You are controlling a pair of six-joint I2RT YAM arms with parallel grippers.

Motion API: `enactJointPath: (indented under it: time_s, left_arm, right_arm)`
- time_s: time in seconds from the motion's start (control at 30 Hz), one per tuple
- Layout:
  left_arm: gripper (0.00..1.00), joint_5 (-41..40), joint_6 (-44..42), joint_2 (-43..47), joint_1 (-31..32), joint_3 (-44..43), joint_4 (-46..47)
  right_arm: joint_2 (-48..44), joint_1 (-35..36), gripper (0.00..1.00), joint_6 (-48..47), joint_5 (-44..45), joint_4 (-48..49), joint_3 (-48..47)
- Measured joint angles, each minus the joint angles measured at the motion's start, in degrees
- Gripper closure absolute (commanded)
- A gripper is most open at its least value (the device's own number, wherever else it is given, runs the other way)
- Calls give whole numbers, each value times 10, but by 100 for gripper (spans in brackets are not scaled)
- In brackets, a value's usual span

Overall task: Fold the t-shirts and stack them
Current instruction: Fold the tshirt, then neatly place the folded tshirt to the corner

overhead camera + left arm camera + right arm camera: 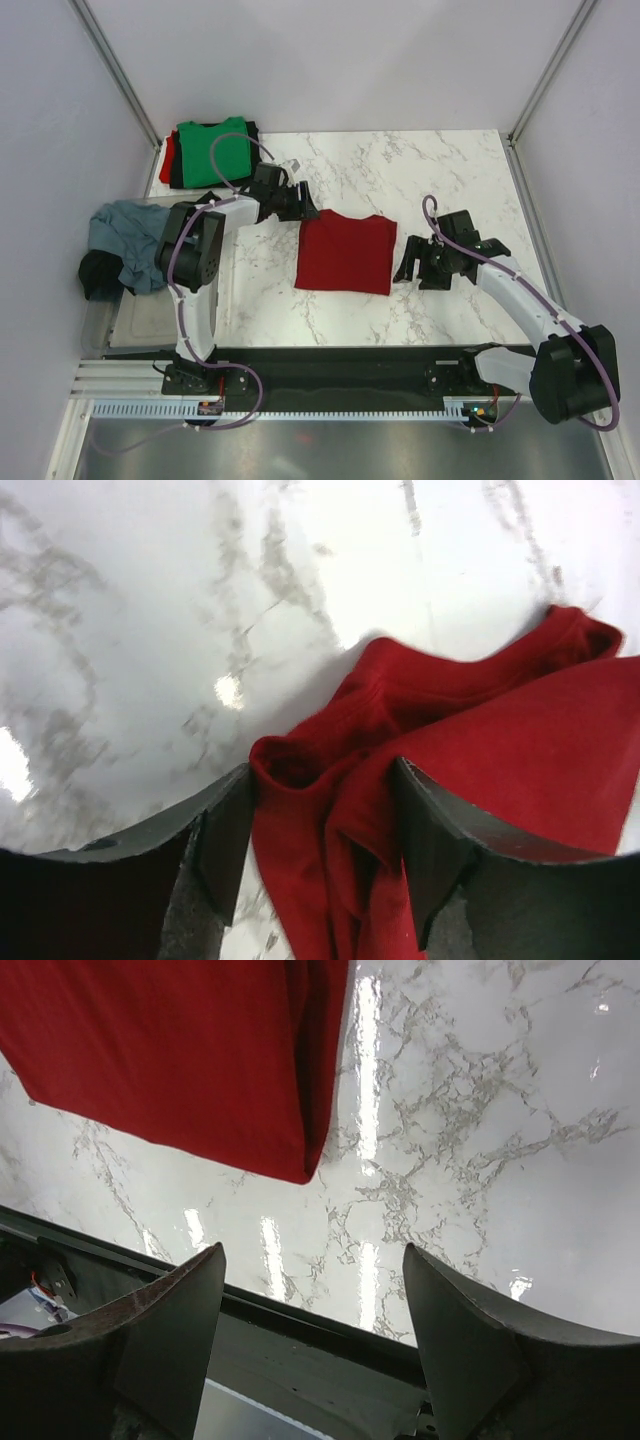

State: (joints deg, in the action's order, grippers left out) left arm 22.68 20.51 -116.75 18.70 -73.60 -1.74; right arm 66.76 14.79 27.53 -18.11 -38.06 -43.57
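Left wrist view: the fingers [225, 840] of the left gripper [322, 770] are straddling a bunched corner of the dark red t-shirt [520, 740]. The cloth is filling the gap between the jaws and touching both inner faces. Whether it is pinched firmly cannot be told.

Right wrist view: the right gripper [312, 1255] is hovering over bare table [480, 1110], jaws wide and holding nothing, just beside the shirt's near right corner.

Top view: the dark red shirt is lying as a folded rectangle at the middle of the table, with the left gripper at its far left corner and the right gripper off its right edge. A stack topped by the bright green t-shirt [213, 152] is sitting at the far left corner. A grey-blue t-shirt [125, 240] and a black t-shirt [98, 275] are hanging crumpled over the clear tub [150, 320] at the left.

Step in hand, as judged: the folded red shirt is being taken up, either for one more fold or for carrying to the stack.

The next move is calling for a pinch through every layer at that corner. The right jaws would also need to be taking the opposite edge, so that the fold is not opening on the lift.
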Motion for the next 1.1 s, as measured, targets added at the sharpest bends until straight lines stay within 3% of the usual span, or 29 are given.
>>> enactJointPath:
  time_s: [0.1, 0.23, 0.27, 0.33, 0.37, 0.57, 0.7, 0.97, 1.1]
  left_arm:
    - [37, 27, 0, -12, 0, -1, 27]
    - [46, 48, 0, -16, 0, 6, 43]
    - [61, 51, 0, -16, 0, 8, 46]
    - [81, 56, 1, -17, 1, 13, 45]
    - [98, 62, 2, -19, 1, 18, 43]
    - [98, 79, 5, -19, 1, 21, 42]
    - [98, 65, 1, -2, 1, 9, -23]
    - [98, -2, -36, 47, -9, -89, -176]
    - [98, -36, -56, 55, -33, -159, -224]
  right_arm:
    - [11, 0, 21, -2, 1, 0, 9]
    - [16, 0, 21, -4, 2, 0, 16]
    - [16, 0, 21, -4, 2, 0, 17]
    - [16, 0, 21, -4, 2, 1, 18]
    - [15, 0, 21, -4, 2, 1, 18]
    - [0, 0, 21, -4, 1, 3, 26]
    - [-11, 0, 21, -3, -4, 12, 42]
    - [-43, 16, 21, 24, -16, 64, 90]
    - [-60, 61, 22, 67, -8, 131, 140]
